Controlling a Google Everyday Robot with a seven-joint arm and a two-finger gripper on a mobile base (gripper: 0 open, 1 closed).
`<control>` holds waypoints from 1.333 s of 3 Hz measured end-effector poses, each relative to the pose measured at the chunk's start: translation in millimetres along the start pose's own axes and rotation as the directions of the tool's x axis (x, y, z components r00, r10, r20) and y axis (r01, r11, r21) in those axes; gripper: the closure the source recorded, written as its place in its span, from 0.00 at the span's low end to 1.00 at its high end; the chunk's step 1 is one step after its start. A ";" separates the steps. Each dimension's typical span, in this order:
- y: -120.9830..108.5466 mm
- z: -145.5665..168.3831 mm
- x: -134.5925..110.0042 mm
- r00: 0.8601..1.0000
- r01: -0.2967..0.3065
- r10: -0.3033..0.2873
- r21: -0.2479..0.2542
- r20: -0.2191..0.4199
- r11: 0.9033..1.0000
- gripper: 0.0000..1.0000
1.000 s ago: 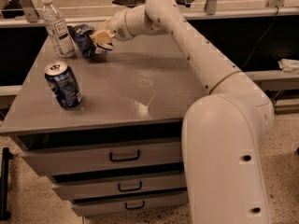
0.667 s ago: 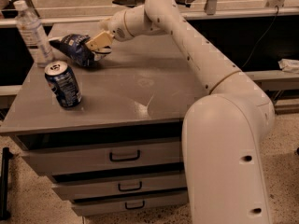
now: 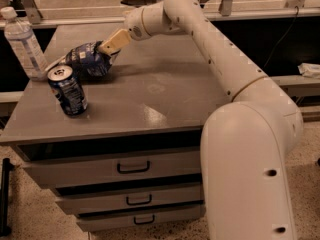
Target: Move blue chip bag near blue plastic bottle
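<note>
Blue chip bag [image 3: 86,60] is beside the open hand [image 3: 106,51], low near the blue plastic bottle [image 3: 23,43], likely just released.

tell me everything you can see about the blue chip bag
The blue chip bag is dark blue, crinkly and glossy, with pale print, puffed and crumpled. It sits at the back left of the tabletop, just right of the blue plastic bottle and behind the soda can. The hand meets its upper right edge.

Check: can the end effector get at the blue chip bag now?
Probably yes: the end effector rests against the blue chip bag; the soda can and bottle stand beyond it, not between.
</note>
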State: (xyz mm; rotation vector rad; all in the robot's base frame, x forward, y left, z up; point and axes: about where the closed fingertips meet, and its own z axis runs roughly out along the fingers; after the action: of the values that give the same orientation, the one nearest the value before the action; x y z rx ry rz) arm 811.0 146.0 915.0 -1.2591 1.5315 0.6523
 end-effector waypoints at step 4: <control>-84.5 -143.2 21.0 0.999 -0.025 0.033 0.301 -0.021 0.953 0.00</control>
State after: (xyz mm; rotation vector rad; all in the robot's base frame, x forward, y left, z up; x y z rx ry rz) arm 839.8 -12.6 960.9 -1.0187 1.6039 0.4027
